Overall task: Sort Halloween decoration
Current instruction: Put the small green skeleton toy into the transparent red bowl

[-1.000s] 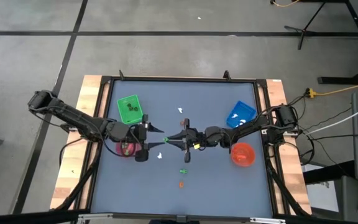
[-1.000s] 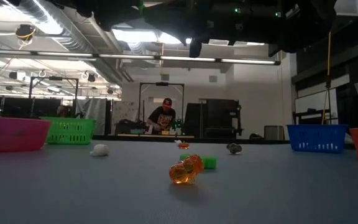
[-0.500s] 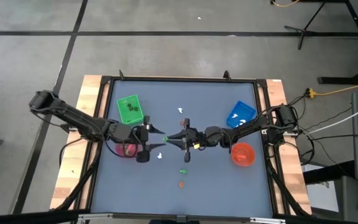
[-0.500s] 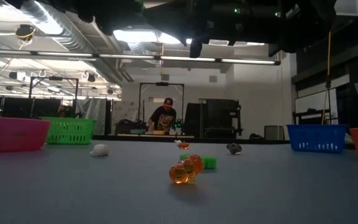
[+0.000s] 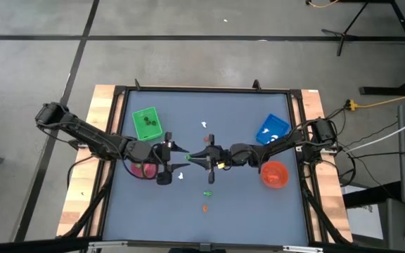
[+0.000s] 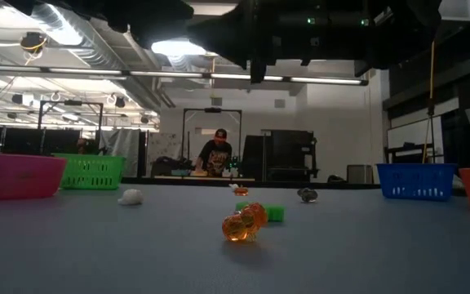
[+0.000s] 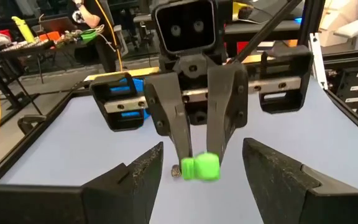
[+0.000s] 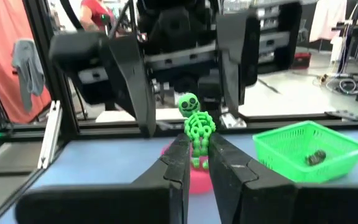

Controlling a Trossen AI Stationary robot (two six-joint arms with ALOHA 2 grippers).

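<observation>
My right gripper (image 5: 193,157) hovers over the table's middle, shut on a small green skeleton figure (image 8: 195,127) of the Halloween decoration. My left gripper (image 5: 176,160) faces it from the table's left, open. The skeleton (image 7: 201,167) hangs just ahead of the left fingers, and they touch nothing. On the table lie other figures: two white ones (image 5: 204,124) (image 5: 181,176), a green one (image 5: 207,193), two orange ones and a dark one. My right gripper pinches the skeleton's lower body (image 8: 197,149) between its two fingers. The fingers lie level and point toward the table's left. The head and ribs stick out past the fingertips, and the figure is lifted clear of the table.
A green tray (image 5: 145,123) holding dark figures stands at the back left, with a pink bowl (image 5: 140,171) under my left arm. A blue tray (image 5: 273,128) and an orange bowl (image 5: 274,175) stand at the right. A person works in the room beyond the table.
</observation>
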